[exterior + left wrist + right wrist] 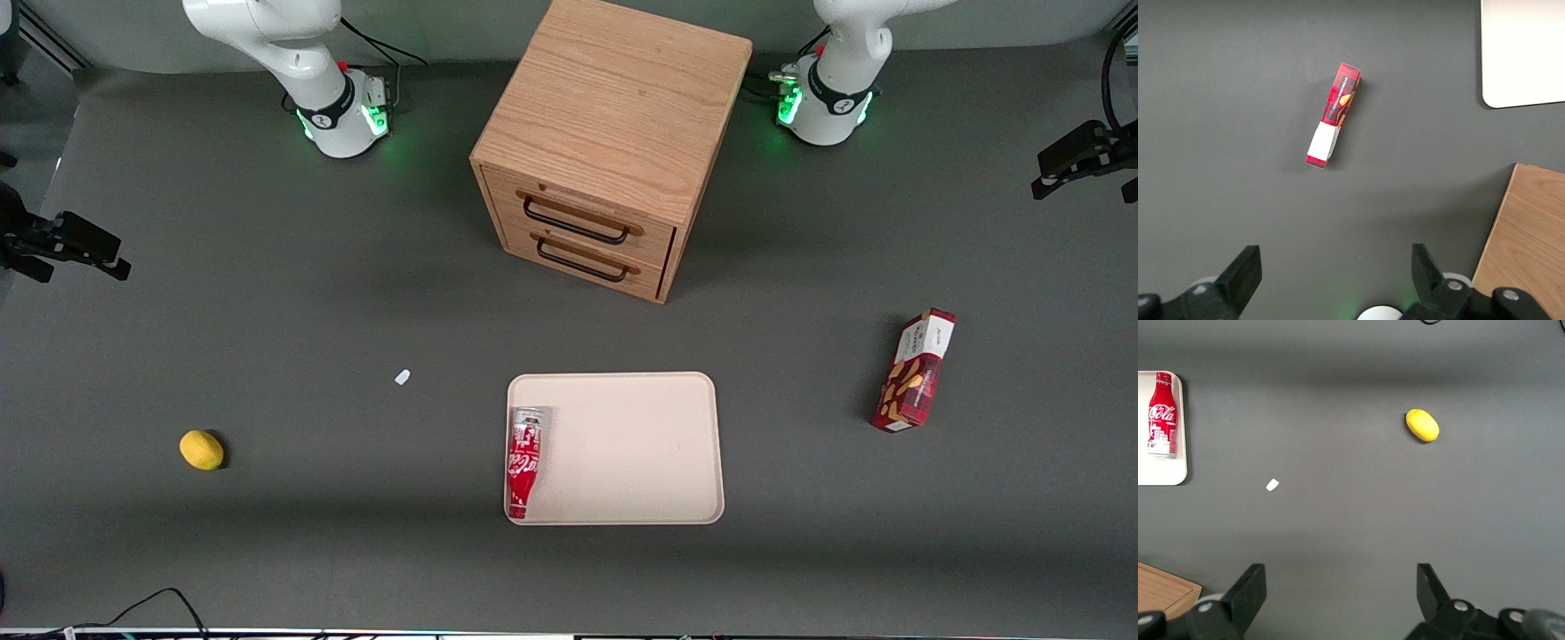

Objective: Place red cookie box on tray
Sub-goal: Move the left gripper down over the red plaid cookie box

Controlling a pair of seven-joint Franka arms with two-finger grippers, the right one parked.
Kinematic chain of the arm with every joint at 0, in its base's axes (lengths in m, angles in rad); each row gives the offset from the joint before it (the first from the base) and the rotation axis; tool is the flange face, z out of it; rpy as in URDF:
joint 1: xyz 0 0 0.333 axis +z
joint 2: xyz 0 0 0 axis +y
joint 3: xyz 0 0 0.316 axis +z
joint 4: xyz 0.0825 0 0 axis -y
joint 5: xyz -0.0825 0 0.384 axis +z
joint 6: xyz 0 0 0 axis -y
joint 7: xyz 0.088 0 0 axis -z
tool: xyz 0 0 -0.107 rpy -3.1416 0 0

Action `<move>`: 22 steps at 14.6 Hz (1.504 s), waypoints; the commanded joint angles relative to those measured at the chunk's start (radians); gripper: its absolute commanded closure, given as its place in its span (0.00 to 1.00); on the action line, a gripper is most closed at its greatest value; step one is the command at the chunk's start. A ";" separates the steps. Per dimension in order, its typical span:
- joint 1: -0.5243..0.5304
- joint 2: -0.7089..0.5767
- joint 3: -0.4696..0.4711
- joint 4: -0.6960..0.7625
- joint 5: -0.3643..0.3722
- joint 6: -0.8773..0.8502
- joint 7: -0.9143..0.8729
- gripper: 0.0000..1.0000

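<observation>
The red cookie box (915, 371) (1333, 116) lies on the dark worktop (267, 338) toward the working arm's end, well apart from the cream tray (640, 444) (1525, 53). A red soda bottle (524, 460) lies in that tray. The claw (1336, 277) hangs high above the box, spread wide and holding nothing.

We see the box, a corner of the tray (1521, 53), the pincer (1336, 280) fingertips, and the cabinet (1528, 240) cut off.
</observation>
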 commanded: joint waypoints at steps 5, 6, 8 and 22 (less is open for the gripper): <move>0.014 0.001 -0.012 0.000 0.006 0.006 0.005 0.00; 0.014 0.010 -0.012 -0.002 0.006 0.011 0.009 0.00; 0.009 0.044 -0.012 -0.018 0.006 0.040 0.018 0.00; -0.008 0.352 -0.013 -0.363 0.126 0.721 0.137 0.00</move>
